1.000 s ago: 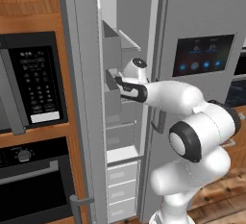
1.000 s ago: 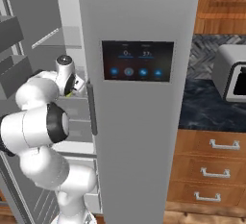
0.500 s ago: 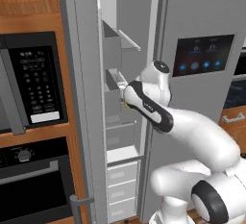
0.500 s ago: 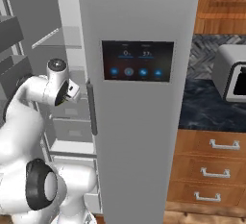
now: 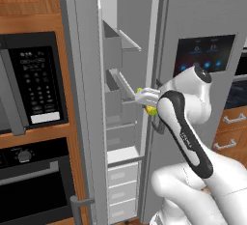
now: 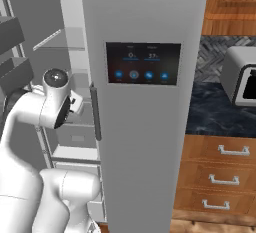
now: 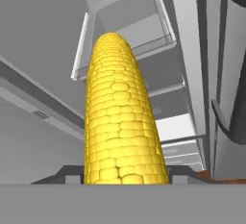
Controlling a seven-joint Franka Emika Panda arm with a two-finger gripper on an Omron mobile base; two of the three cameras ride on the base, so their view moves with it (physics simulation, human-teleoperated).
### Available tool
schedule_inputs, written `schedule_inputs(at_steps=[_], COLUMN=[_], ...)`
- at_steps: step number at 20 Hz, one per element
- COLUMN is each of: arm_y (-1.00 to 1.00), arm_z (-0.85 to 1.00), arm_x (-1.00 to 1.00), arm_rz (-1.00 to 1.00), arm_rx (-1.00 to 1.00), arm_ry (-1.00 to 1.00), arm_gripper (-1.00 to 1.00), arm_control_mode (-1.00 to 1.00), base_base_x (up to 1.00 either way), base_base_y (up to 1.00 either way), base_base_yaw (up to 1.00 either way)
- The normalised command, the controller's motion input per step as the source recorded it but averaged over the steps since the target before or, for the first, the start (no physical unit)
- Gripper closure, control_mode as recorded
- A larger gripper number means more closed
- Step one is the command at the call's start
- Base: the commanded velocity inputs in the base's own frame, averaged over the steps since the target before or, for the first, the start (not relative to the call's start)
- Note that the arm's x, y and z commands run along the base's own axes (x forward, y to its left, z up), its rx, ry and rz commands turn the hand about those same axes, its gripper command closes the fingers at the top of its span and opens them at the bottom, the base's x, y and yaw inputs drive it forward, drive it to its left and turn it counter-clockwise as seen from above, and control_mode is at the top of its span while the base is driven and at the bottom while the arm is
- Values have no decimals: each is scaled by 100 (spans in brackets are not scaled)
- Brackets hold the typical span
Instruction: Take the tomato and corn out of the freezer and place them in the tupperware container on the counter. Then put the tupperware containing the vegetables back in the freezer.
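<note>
The tool [image 5: 147,101] is clamped on the corn [image 7: 121,117], right at the open front of the freezer [image 5: 126,50]. From the hand camera the cob fills the middle of the picture, its long axis running crosswise to the tool, its middle between the 2 dark fingers [image 7: 65,174] and tapered tip pointing up the picture toward the grey shelves. From the left base camera just bits of yellow [image 5: 151,110] show at the tool, beside the edge of the shut fridge door [image 6: 145,27], level with the middle shelves. The freezer's own door [image 5: 79,98] stands swung wide to the left. Off to the right, past the fridge, is the dark bench [image 6: 220,112] over wooden drawers [image 6: 225,172].
</note>
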Motion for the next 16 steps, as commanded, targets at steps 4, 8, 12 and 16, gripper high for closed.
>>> schedule_inputs(at_steps=[4, 8, 12, 16], arm_y=[-30, -19, -32, -27], arm_z=[89, 55, 14, 0], arm_x=[-100, -100, -100, -75], arm_rz=[0, 0, 0, 0], arm_rx=[3, 1, 0, 0], arm_ry=[-2, 0, 0, 0], arm_gripper=[100, 100, 100, 100], arm_control_mode=[-100, -100, -100, 100], base_base_x=[0, 0, 0, -25], base_base_y=[0, 0, 0, -11], base_base_yaw=[0, 0, 0, 0])
